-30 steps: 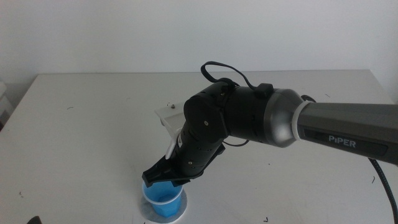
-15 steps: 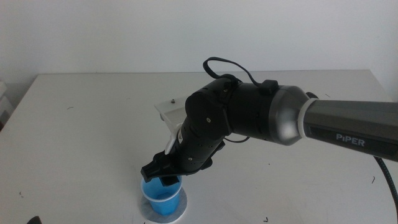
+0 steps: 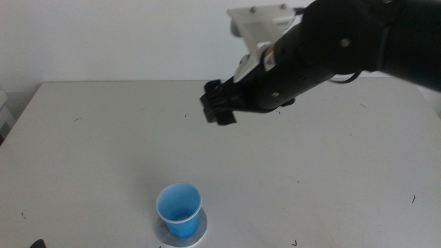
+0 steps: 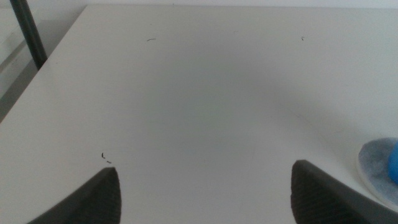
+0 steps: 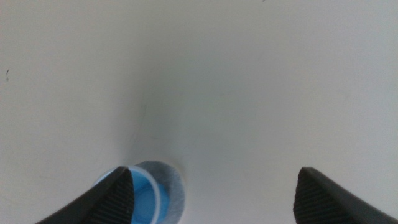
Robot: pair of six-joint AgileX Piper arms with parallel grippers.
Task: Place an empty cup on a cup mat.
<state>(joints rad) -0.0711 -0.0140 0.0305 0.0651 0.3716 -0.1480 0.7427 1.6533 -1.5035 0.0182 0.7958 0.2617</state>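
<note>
The blue cup (image 3: 178, 209) stands upright on the grey cup mat (image 3: 200, 231) near the table's front edge, left of centre. It is empty inside. My right gripper (image 3: 219, 105) is open and empty, raised high above the table's middle, well clear of the cup. In the right wrist view the cup (image 5: 144, 191) and the mat (image 5: 171, 186) show far below, next to one jaw. My left gripper (image 4: 205, 186) waits open over the near left of the table; its view catches the mat's edge (image 4: 375, 171) and a bit of the cup (image 4: 394, 167).
The white table (image 3: 103, 138) has only small dark specks on it. A dark post (image 4: 28, 31) stands past the table's edge in the left wrist view.
My right gripper let go of the cup and rose up and back to the right, away from it. The cup stays standing on the mat.
</note>
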